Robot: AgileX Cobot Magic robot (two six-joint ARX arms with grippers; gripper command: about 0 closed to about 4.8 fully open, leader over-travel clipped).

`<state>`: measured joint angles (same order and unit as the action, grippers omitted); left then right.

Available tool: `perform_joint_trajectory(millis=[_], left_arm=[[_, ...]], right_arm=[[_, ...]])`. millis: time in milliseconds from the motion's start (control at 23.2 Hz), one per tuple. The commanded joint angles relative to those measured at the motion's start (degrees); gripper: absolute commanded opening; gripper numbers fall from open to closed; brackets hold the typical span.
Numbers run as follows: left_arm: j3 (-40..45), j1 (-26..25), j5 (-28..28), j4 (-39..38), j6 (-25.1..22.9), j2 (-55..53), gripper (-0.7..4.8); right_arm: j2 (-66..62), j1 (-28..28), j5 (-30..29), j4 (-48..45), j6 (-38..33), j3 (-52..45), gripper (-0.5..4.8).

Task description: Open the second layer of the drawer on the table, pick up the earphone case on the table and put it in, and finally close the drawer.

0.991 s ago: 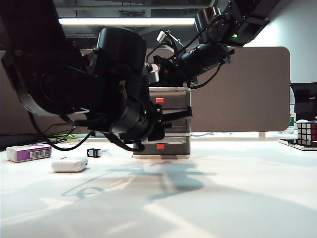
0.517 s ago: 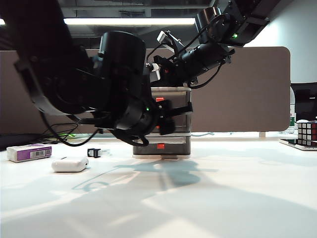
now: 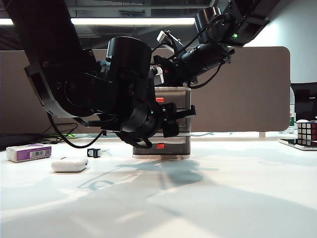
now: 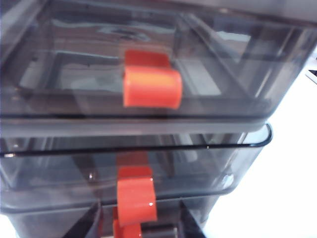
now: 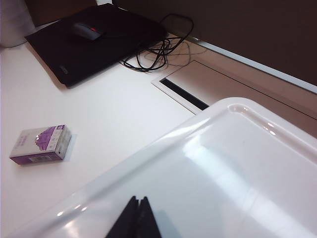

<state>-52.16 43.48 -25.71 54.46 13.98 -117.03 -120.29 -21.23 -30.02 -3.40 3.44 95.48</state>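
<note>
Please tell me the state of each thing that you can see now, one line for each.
second layer of the drawer: pulled out a little.
top drawer: closed.
earphone case: lid shut, lying on the table.
left gripper: open, fingers on either side of the red handle.
right gripper: shut, at the unit's white top.

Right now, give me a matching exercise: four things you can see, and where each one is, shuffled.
1 earphone case
2 right gripper
3 left gripper
4 colour cube

A far right of the exterior view
B at the red handles, open
C on the table, left of the drawer
D over the drawer's white top, shut

Pairs: 1-C, 2-D, 3-B, 4-A
</note>
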Motion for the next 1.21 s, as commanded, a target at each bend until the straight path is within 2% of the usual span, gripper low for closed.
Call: perform_joint_trajectory(millis=[43, 215, 732, 775, 861, 948, 1206], left_arm=[[-0.1, -0.2, -0.2, 1.3, 0.0, 0.2, 1.83], [-0.2, -0.2, -1.7, 1.8, -0.1, 0.2, 1.83], [-0.2, -0.4, -1.4, 2.8, 0.0, 0.2, 1.73], [-0.2, -0.4, -1.2, 2.9, 0.0, 0.2, 1.68], [-0.2, -0.4, -1.0, 3.1, 0.0, 0.2, 1.14], [-0.2, -0.4, -1.0, 3.4, 0.0, -0.1, 0.86], [-0.2, -0.4, 0.2, 4.7, 0.0, -1.2, 0.79]], right_arm=[[-0.2, 0.0, 0.3, 1.9, -0.2, -0.1, -0.05], [-0.2, 0.0, 0.3, 1.9, -0.2, -0.1, -0.05], [-0.2, 0.0, 0.3, 1.9, -0.2, -0.1, -0.05], [-0.2, 0.0, 0.3, 1.9, -0.2, -0.1, -0.05], [-0.2, -0.1, 0.3, 1.9, -0.2, -0.1, -0.05], [-0.2, -0.1, 0.3, 1.9, -0.2, -0.1, -0.05], [-0.2, -0.1, 0.3, 1.9, -0.2, -0.1, -0.05]])
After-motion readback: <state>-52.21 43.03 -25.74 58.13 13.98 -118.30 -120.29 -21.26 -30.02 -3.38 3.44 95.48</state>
